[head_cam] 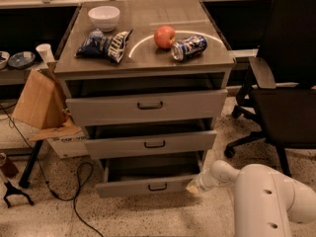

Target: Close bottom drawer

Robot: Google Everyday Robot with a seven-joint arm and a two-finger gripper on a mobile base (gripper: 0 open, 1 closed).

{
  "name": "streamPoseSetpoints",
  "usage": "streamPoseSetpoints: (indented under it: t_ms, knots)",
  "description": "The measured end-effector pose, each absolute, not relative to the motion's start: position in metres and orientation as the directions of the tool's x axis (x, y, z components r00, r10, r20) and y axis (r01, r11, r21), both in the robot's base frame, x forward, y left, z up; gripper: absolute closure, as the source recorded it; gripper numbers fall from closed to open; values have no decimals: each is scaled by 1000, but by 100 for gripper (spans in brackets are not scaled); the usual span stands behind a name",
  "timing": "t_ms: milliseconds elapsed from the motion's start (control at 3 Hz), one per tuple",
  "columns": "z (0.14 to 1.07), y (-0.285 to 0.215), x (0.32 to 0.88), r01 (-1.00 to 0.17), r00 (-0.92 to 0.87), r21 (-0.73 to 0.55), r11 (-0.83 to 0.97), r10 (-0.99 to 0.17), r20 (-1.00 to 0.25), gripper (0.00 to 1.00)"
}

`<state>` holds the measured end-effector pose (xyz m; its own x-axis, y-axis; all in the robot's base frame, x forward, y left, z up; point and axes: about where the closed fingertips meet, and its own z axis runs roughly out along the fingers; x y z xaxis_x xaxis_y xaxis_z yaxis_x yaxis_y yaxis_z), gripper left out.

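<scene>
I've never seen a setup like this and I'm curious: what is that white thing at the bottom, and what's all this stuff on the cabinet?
The white rounded shape at lower right is a robot arm. Its tip is a two-finger gripper, placed at the right end of the bottom drawer; no object shows in it. The single camera looks down on a grey cabinet from the front, and all three drawers stand partly open. On top lie a white bowl, a blue snack bag, a red apple and a can on its side. A black office chair stands to the right.
</scene>
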<state>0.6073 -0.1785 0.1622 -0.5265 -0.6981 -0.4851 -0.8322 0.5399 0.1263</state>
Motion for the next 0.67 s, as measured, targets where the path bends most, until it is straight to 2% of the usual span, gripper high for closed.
streamPoseSetpoints:
  t_ms: [333, 667]
  knots:
    - [159, -165, 616, -852, -497, 120, 509, -716, -490, 4]
    - [154, -143, 630, -881, -451, 112, 459, -747, -489, 0]
